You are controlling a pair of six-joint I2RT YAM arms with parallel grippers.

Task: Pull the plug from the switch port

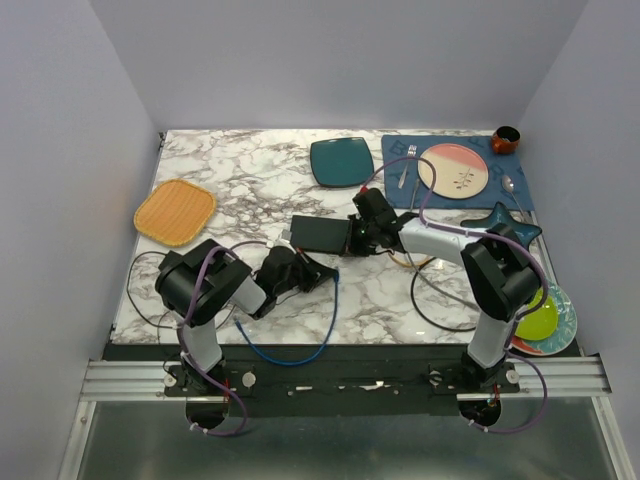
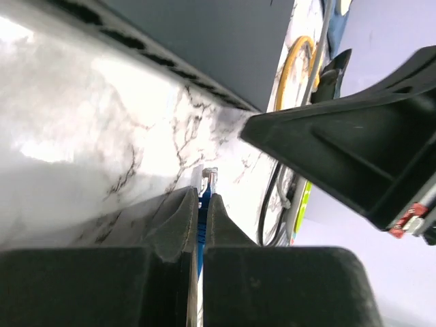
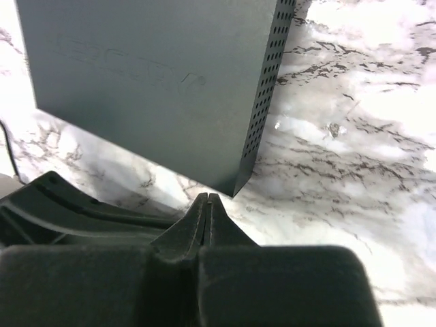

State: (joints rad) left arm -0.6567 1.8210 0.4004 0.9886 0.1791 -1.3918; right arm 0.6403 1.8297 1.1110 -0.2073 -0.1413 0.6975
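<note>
The switch (image 1: pixel 318 233) lies flat mid-table as a thin matte-black box, and it also shows in the left wrist view (image 2: pixel 204 48) and the right wrist view (image 3: pixel 150 82). My left gripper (image 1: pixel 322 272) (image 2: pixel 203 197) is shut on a blue cable (image 1: pixel 300 355) just behind its clear plug (image 2: pixel 210 178). The plug sits over the marble, apart from the switch's socket edge. My right gripper (image 1: pixel 352 240) (image 3: pixel 206 199) is shut with nothing in it, its tips at the switch's right corner.
A dark teal plate (image 1: pixel 341 160) lies behind the switch and an orange woven mat (image 1: pixel 176 211) at the left. A blue placemat (image 1: pixel 455 172) carries a pink plate and cutlery at the back right. Black and yellow cables (image 1: pixel 432 290) and stacked plates (image 1: pixel 548 318) lie at the right.
</note>
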